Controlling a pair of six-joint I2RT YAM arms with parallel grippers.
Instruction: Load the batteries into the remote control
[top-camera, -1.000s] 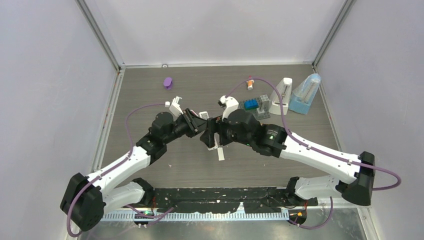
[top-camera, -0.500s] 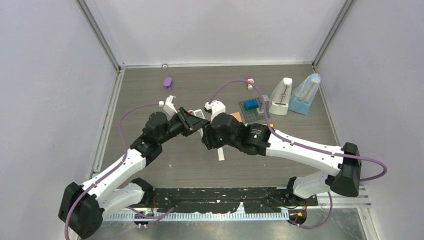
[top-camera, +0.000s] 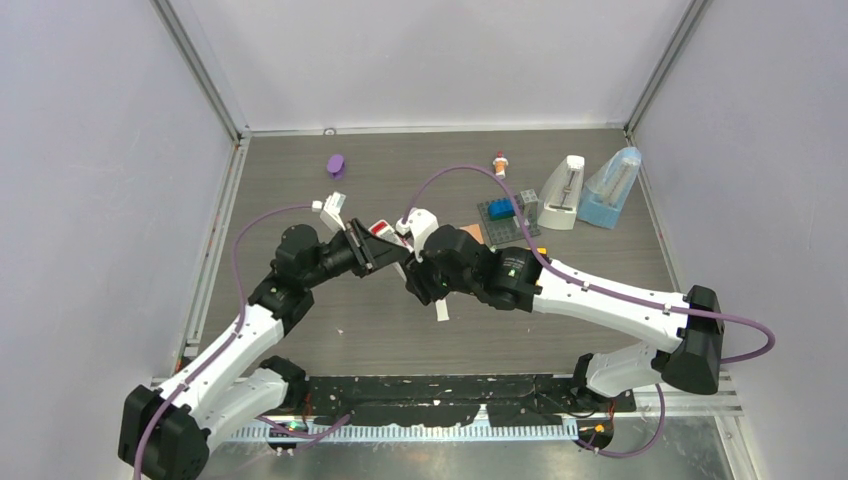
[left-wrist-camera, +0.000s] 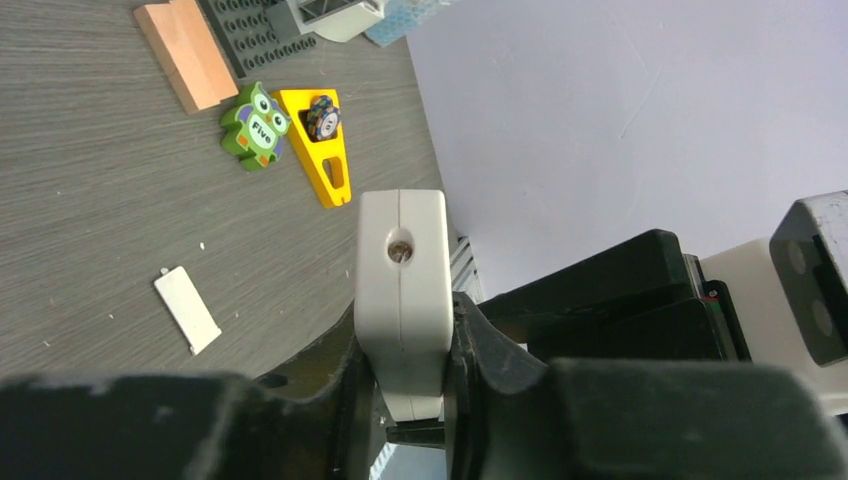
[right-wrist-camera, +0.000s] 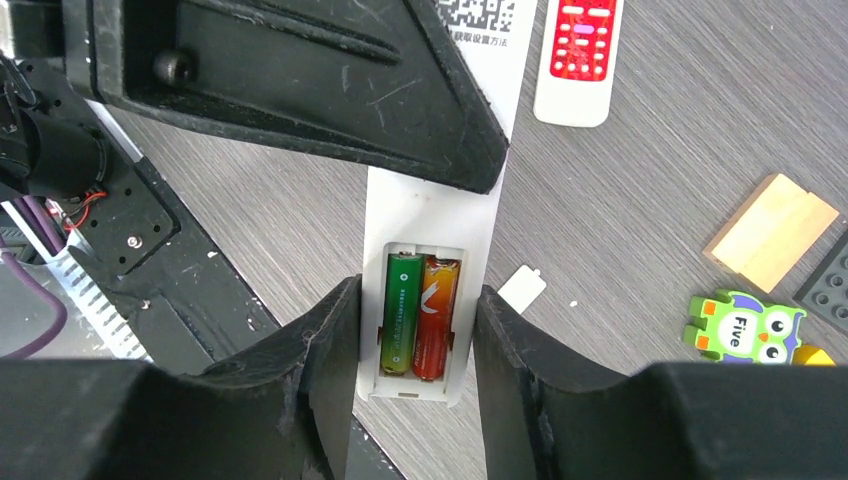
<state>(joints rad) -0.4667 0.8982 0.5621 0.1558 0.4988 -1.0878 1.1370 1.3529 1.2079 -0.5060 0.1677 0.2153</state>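
Being clamped: remote control, by left tool and right tool.
Judged light, rigid, slick; best gripped along its edges.

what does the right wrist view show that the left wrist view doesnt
Only right wrist: the remote opened, green battery and red-orange battery seated; a second remote. Only left wrist: the remote's LED; the yellow wedge whole, not just a corner. Both: the remote, the owl, wood block, loose cover.
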